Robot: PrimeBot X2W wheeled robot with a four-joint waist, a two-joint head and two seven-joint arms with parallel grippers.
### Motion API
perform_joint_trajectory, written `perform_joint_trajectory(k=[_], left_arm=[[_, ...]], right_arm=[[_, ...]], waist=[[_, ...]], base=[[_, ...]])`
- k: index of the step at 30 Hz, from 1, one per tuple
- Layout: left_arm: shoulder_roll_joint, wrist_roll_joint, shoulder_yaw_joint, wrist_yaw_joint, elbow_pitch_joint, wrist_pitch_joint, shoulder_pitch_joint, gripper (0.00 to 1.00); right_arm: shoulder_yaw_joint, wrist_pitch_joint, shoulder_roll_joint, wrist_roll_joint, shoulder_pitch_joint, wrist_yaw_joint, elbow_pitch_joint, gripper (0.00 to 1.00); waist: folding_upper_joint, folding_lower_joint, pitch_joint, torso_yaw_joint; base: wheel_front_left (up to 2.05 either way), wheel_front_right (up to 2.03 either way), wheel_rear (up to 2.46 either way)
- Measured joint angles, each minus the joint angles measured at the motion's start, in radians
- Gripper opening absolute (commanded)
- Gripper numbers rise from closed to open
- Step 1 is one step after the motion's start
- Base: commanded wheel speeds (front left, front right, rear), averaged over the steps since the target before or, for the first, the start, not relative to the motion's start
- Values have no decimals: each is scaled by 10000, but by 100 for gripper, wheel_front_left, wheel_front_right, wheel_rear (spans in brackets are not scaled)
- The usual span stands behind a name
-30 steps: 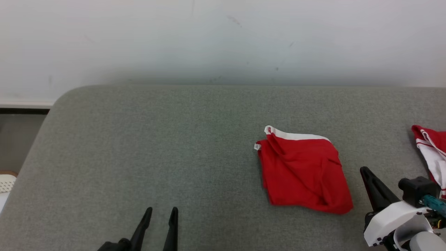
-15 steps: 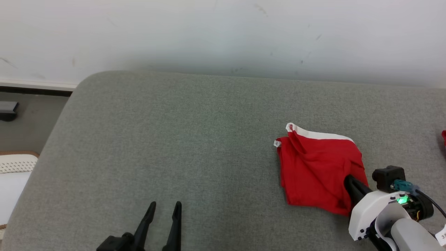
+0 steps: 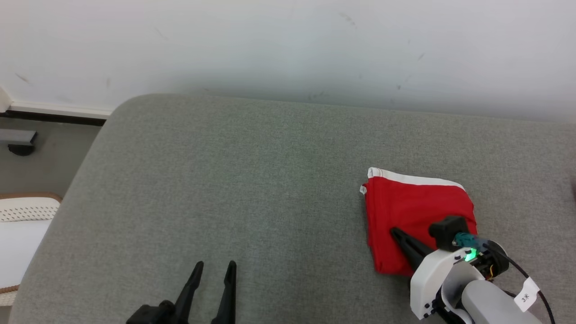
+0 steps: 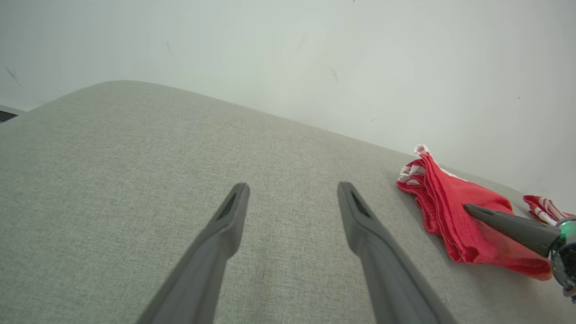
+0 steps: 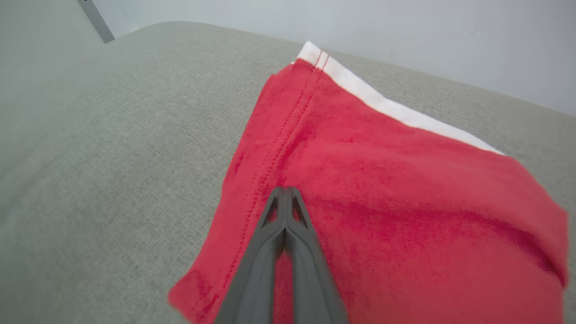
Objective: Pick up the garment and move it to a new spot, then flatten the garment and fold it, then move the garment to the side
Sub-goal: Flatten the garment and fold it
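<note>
Big plain white wall (image 3: 270, 45) across the back, a bit scuffed with small dark marks. Right up against it is a wide grey fabric-covered surface (image 3: 225, 180), fine woven texture, with a rounded far-left corner. Off its left edge you can see a strip of grey floor (image 3: 49, 153), a pale baseboard (image 3: 58, 109) with a dark line under it, and lower down something white and perforated with a brown rim (image 3: 27, 209); can't tell what it is.

The garment (image 3: 414, 207) is red with a white band along its far edge. It lies folded into a rough square on the right part of the surface, well clear of the wall. From the left wrist camera a second red-and-white striped piece (image 4: 542, 208) sits just past it.

The right gripper (image 3: 395, 232) is over the near-left part of the garment, fingers pressed tight together, and the right wrist camera shows no cloth pinched between them. Can't tell if the tips actually touch the fabric. There's a small green light (image 3: 469, 255) on its wrist.

The left gripper (image 3: 215, 264) is at the near edge, well to the garment's left, fingers spread wide over bare grey fabric, holding nothing.
</note>
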Motion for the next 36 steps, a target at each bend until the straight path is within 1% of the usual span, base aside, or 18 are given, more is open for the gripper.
perform_joint_trajectory(k=[3, 9, 12, 18, 19, 21, 22, 23, 26, 28, 29, 34, 36], left_arm=[[0, -2, 40, 2, 8, 0, 42, 100], [0, -17, 86, 42, 0, 0, 139, 100], [0, -38, 94, 58, -2, 0, 189, 100], [0, 17, 253, 23, 33, 0, 277, 100], [0, 54, 293, 10, 36, 0, 296, 100], [0, 117, 393, -21, 50, 0, 376, 100], [0, 142, 453, -33, 61, 0, 426, 100], [0, 163, 510, -35, 61, 0, 469, 100], [4, 198, 686, -63, 50, 0, 522, 100], [-4, 253, 777, -79, 48, 0, 615, 100], [-2, 259, 826, -88, 52, 0, 664, 100], [-2, 359, 1085, -121, 86, 0, 835, 100], [0, 497, 1162, -121, 105, 0, 906, 100]], right_arm=[[769, 4, -132, 121, 7, 0, -161, 0], [2121, 372, -290, 539, 203, 0, -485, 0], [2429, 313, -368, 736, 205, 0, -596, 0], [2445, -537, -491, 972, 324, 0, -840, 0], [2382, -686, -539, 988, 385, 0, -913, 4], [2125, -1037, -635, 1028, 500, 0, -1066, 29], [1973, -1212, -727, 1028, 587, 0, -1168, 56], [1797, -1384, -828, 1028, 682, 0, -1281, 100], [1078, -1785, -1246, 717, 931, 0, -1406, 100], [357, -1998, -1471, 596, 1229, 0, -1515, 100], [-59, -2088, -1528, 545, 1426, -2, -1580, 100], [-2412, -2305, -1864, -500, 2505, 0, -2148, 100], [-3308, -2334, -1879, -1185, 3038, 0, -2794, 100]], waist=[[0, 0, -74, -16], [0, 0, -232, -210], [0, 0, -292, -359], [0, 0, -559, -682], [0, 0, -624, -741], [0, 0, -771, -865], [0, 0, -855, -931], [0, 0, -924, -1005], [0, 0, -1091, -1243], [0, -1, -1196, -1382], [0, -1, -1253, -1440], [0, -1, -1430, -1708], [0, -1, -1471, -1803]], base=[[0, 0, 0], [0, 0, 0], [0, 0, 0], [0, 0, 0], [0, 0, 0], [0, 0, 0], [0, 0, 0], [0, 0, 0], [0, 0, 0], [0, 0, 0], [0, 0, 0], [0, 0, 0], [0, 0, 0]])
